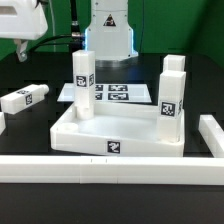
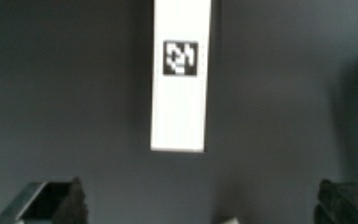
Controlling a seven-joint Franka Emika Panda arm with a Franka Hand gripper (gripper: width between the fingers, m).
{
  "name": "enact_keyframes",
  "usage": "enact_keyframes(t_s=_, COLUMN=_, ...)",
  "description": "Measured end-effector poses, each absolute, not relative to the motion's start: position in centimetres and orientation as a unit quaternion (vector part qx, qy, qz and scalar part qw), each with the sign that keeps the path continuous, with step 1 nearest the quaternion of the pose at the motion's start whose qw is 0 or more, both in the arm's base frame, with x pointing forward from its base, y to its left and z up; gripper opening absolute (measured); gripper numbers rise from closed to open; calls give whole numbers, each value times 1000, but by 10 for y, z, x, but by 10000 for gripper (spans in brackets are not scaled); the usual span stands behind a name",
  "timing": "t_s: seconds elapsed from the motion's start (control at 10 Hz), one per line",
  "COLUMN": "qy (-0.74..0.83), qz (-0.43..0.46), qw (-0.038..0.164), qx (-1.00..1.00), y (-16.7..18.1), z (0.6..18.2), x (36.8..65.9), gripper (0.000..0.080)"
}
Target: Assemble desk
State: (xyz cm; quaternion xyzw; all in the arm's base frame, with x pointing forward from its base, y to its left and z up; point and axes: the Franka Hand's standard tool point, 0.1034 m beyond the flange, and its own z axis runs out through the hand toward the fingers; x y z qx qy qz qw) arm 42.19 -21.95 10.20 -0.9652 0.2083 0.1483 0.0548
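One loose leg (image 1: pixel 27 97) lies flat, two legs (image 1: pixel 83 82) upright.

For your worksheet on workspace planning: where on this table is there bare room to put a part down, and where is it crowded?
Bare black table lies before the front rail. Crowded: the desk top carries two upright legs, with the marker board just behind.

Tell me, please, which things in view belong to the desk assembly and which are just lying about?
Job in hand: desk top; upright leg standing on it; second upright leg; loose leg lying on the table; open tool.

Just there: marker board; border rail.
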Motion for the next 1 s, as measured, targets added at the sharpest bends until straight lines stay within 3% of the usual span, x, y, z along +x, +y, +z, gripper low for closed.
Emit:
enact_keyframes(t_s=0.3, qy=207, qz=241, qw=79, qx=-945, y=-216, z=101, x=417, gripper=649)
enact_keyframes(t_s=0.8, qy=194, qz=250, qw=61, qx=-947, y=-216, z=76, x=424, gripper=649)
enact_keyframes(t_s=1.0, qy=194, qz=261, qw=64, qx=-943, y=-215, z=76, x=421, gripper=649)
